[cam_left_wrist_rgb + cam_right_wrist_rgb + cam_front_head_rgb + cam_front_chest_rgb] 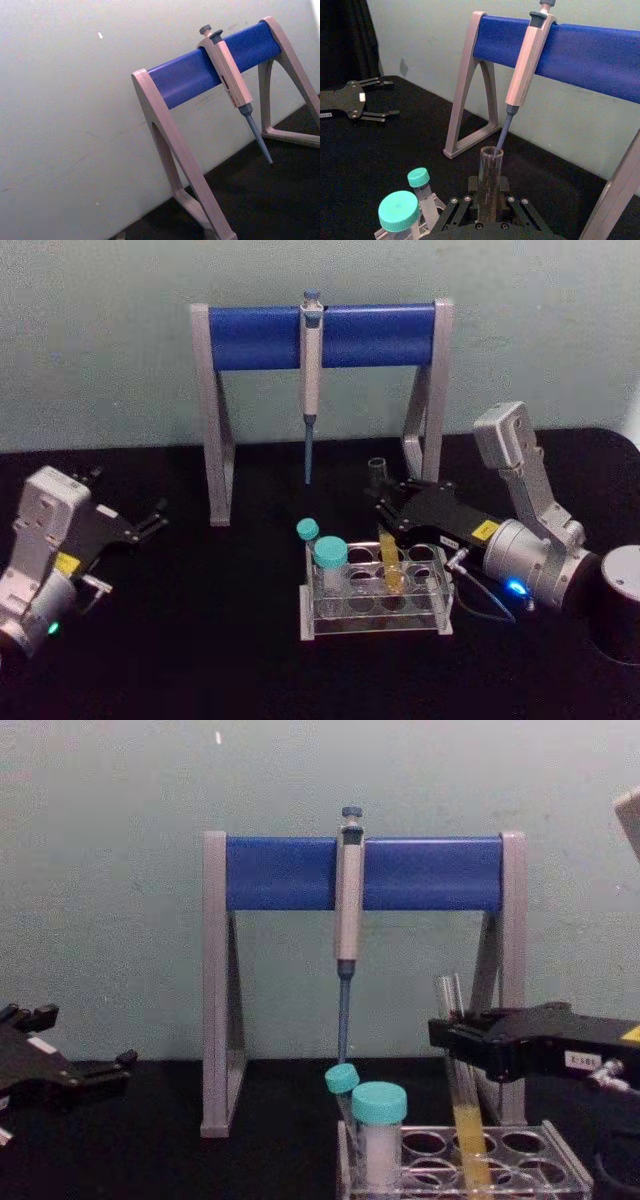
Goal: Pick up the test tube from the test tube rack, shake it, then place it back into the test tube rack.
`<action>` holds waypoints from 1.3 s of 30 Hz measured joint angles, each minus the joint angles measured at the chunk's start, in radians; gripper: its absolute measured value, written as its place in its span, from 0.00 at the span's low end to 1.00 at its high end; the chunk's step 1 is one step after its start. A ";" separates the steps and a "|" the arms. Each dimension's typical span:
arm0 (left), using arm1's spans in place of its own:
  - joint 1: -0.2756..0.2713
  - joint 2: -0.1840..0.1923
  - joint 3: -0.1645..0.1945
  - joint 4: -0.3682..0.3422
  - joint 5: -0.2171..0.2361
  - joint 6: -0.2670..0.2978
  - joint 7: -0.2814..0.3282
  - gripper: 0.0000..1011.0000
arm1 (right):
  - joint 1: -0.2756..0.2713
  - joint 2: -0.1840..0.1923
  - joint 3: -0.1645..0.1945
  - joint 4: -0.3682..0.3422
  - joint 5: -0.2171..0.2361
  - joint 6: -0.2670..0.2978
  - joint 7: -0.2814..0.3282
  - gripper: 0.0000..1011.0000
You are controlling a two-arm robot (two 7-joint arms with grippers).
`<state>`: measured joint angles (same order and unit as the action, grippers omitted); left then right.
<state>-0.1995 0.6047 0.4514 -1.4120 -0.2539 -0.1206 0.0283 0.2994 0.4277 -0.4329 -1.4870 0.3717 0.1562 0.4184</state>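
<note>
The black tabletop [220, 640] carries a grey-and-blue stand [320, 337] along its back edge, with a pipette [311, 390] hanging from the bar. The clear rack [375, 615] sits nearer the front edge, right of the middle, and holds two teal-capped tubes [330, 553] at its left end.

The right end effector [383, 492] reaches in from the right edge. Its fingers are closed around the upper part of the test tube [390, 562], just below the open rim.

The tube stands nearly upright, its top leaning slightly to the robot's left. Its yellow-filled lower end is down inside a rack hole. So the long axis runs straight down from the grip into the rack, and any lift or seating should follow that line.

The left end effector [155, 522] rests near the left edge, fingers spread and empty, well apart from the rack.
</note>
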 joint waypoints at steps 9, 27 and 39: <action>0.000 0.000 0.000 0.000 0.000 0.000 0.000 0.99 | 0.000 0.000 0.000 0.000 -0.001 0.000 0.000 0.23; 0.000 0.000 0.000 0.000 0.000 0.000 0.000 0.99 | -0.016 0.012 0.021 -0.021 0.043 -0.071 0.054 0.23; 0.000 0.000 0.000 0.000 0.000 0.000 0.000 0.99 | -0.040 0.024 0.059 -0.071 0.081 -0.118 0.048 0.23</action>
<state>-0.1995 0.6047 0.4514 -1.4120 -0.2539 -0.1205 0.0283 0.2590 0.4516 -0.3739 -1.5581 0.4527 0.0378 0.4666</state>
